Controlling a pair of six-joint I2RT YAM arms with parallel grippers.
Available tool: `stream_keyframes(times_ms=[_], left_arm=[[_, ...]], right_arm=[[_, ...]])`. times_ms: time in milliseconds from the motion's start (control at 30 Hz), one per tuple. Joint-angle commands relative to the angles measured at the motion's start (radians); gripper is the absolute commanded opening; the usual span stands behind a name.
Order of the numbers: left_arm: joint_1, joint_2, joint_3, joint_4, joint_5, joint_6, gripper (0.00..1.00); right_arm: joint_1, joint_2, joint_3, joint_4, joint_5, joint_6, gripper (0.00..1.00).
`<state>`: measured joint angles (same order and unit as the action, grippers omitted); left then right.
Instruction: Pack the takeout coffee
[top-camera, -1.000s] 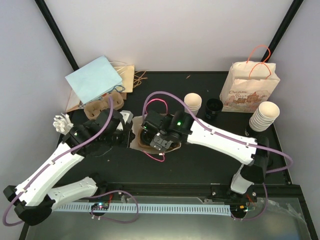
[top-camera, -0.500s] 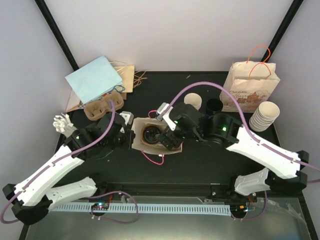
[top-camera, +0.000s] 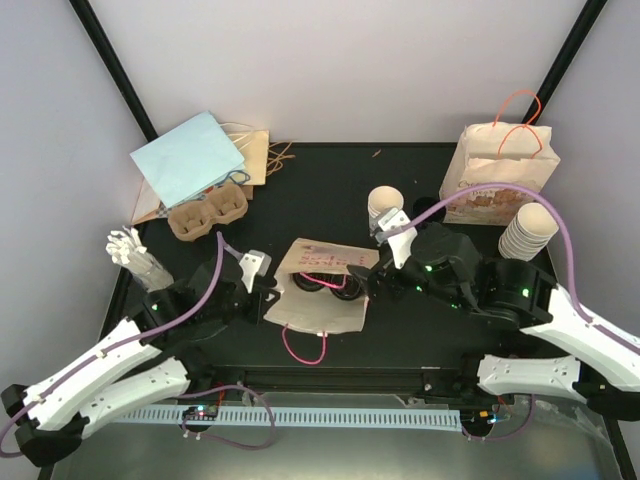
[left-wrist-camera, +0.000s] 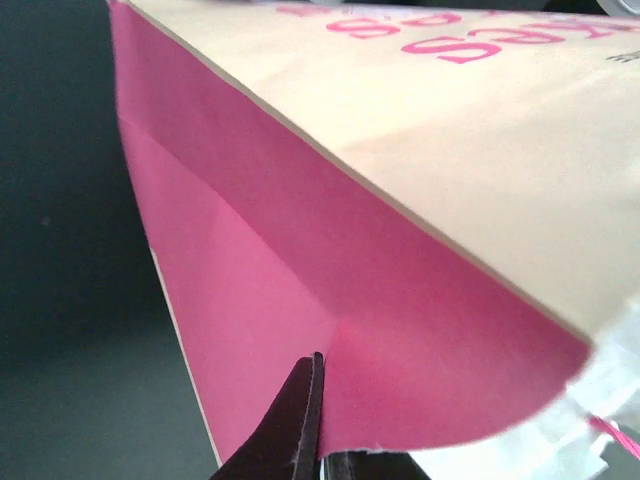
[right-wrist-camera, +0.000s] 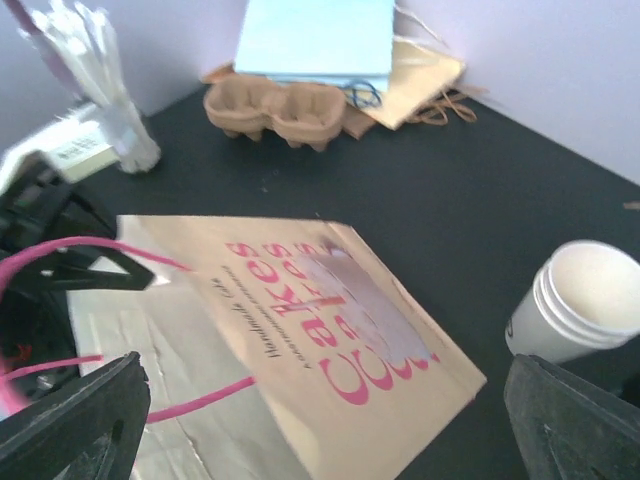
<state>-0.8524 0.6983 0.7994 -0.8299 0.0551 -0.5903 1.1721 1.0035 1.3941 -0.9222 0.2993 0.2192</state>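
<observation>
A tan paper bag (top-camera: 322, 312) with pink "Cakes" print and pink handles stands tilted mid-table. Two dark lidded coffee cups (top-camera: 326, 283) show in its mouth. My left gripper (top-camera: 266, 293) is shut on the bag's left edge. In the left wrist view its fingertips (left-wrist-camera: 318, 420) pinch the pink side panel (left-wrist-camera: 300, 280). My right gripper (top-camera: 372, 290) hovers just right of the bag, open and holding nothing. The right wrist view looks down on the bag's printed face (right-wrist-camera: 340, 330), with the right gripper (right-wrist-camera: 325, 440) spread wide above it.
A white cup (top-camera: 385, 205), a black cup (top-camera: 428, 215), a stack of cups (top-camera: 528, 232) and a printed bag (top-camera: 500, 172) stand back right. A light-blue bag (top-camera: 190, 158), a cardboard carrier (top-camera: 208, 215) and white cutlery (top-camera: 135, 255) sit at the left.
My right gripper has withdrawn from the bag to the right. My left gripper closed on the bag's edge and pulled it nearer, tilting it so its printed face shows.
</observation>
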Motion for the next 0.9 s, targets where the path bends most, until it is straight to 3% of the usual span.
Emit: stream_keyframes(times_ms=[0, 233, 667, 867], left_arm=[[-0.037, -0.053, -0.067, 0.074, 0.067, -0.055, 0.02], [-0.084, -0.090, -0.131, 0.112, 0.082, -0.092, 0.01], [-0.115, -0.166, -0.200, 0.126, 0.087, -0.149, 0.02], [-0.116, -0.180, -0.152, 0.094, 0.046, -0.179, 0.01]], right_arm=[[0.003, 0.022, -0.074, -0.041, 0.102, 0.075, 1.00], [0.001, 0.086, -0.142, -0.087, 0.173, 0.155, 0.97], [-0.010, 0.098, -0.144, -0.057, 0.205, 0.150, 0.96], [-0.025, 0.099, -0.123, -0.066, 0.249, 0.145, 0.97]])
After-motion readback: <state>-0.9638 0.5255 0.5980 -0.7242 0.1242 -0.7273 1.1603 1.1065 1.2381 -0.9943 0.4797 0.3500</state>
